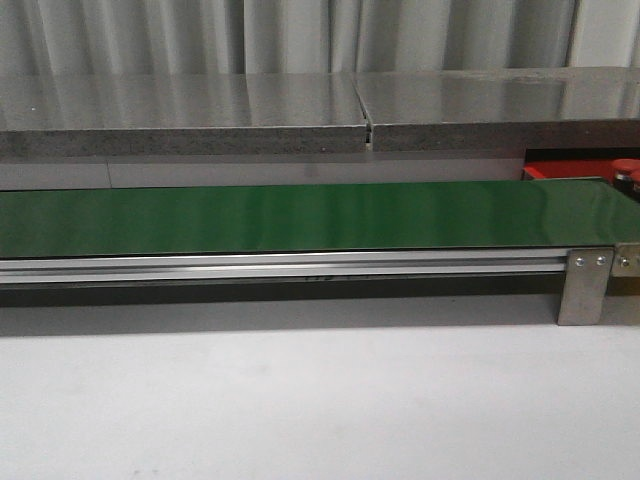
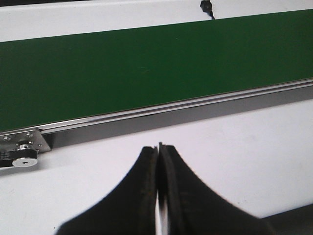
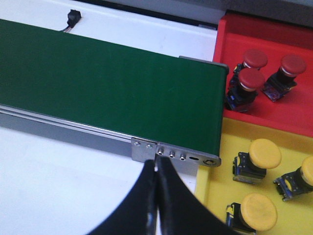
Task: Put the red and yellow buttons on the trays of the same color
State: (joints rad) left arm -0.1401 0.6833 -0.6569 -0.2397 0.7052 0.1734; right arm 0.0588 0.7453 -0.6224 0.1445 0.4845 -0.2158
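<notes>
3 red buttons (image 3: 255, 59) (image 3: 251, 80) (image 3: 292, 64), 3 yellow btns (image 3: 264, 153) (image 3: 258, 211) (image 3: 308, 170), 1 red tray (image 3: 234, 27), 1 yellow tray (image 3: 222, 161), 1 belt (image 3: 107, 93).

No readable text, label, brand, number or sign shows in any view.

Front camera faces the belt (image 1: 300, 215); both wrist cameras overlook it.

Left gripper (image 2: 159, 147) and right gripper (image 3: 157, 160) each present both dark fingers pressed together at the tips, jaws fully closed with nothing between them, and neither arm appears in the front view.
</notes>
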